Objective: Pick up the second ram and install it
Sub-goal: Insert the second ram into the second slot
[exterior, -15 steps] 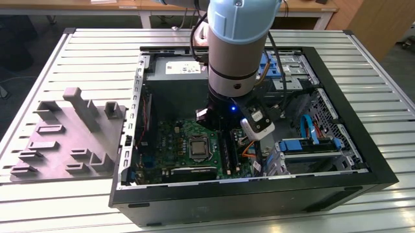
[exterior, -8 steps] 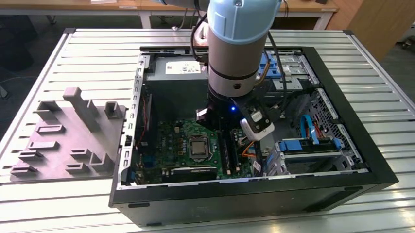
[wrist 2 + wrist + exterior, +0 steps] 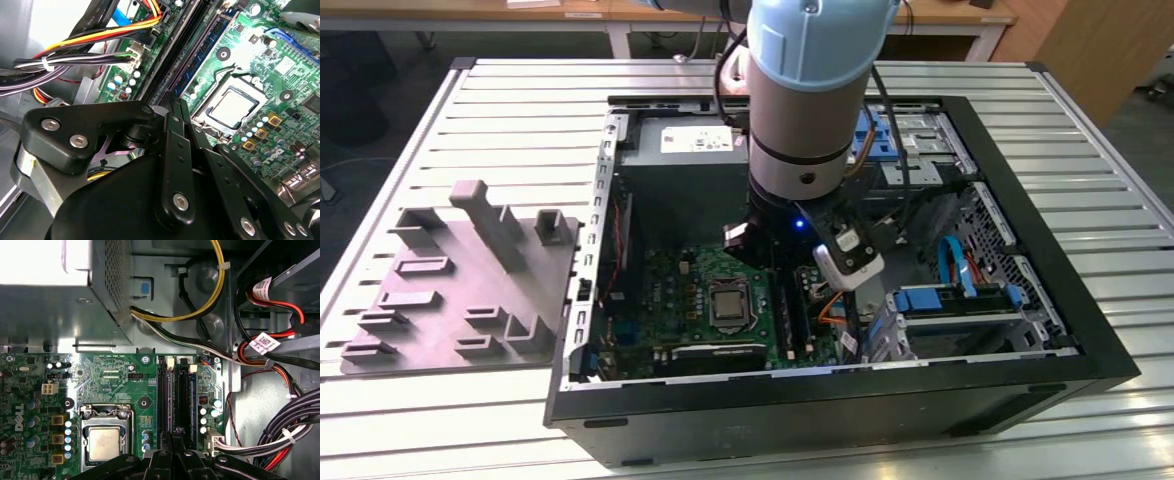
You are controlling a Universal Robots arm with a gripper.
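My arm (image 3: pixel 807 120) reaches down into the open computer case (image 3: pixel 854 400), which lies on its side on the slatted table (image 3: pixel 520 100). My hand (image 3: pixel 171 102) (image 3: pixel 173 434) is low over the green board (image 3: pixel 125 375). Its tips sit at one end of the row of long black slots (image 3: pixel 163 395), beside the square silver processor (image 3: pixel 104 444).

In both wrist views my fingers (image 3: pixel 176 135) are drawn together, closed. I cannot tell whether they pinch anything between them.

A blue ram stick (image 3: pixel 193 400) stands on edge in that row of slots, seated along its length. In the first wrist view it is the strip farthest from the processor. In the second wrist view the ram stick (image 3: pixel 202 57) shows its row of chips and runs away from my fingertips. I cannot tell whether my fingers touch it.

A bundle of coloured cables (image 3: pixel 90 60) lies beside the slots, on the side away from the processor. The grey power-supply box (image 3: pixel 687 150) sits at the end of the case past the board. On the exterior view's left, a grey rack (image 3: pixel 467 280) rests on the table beside the case.
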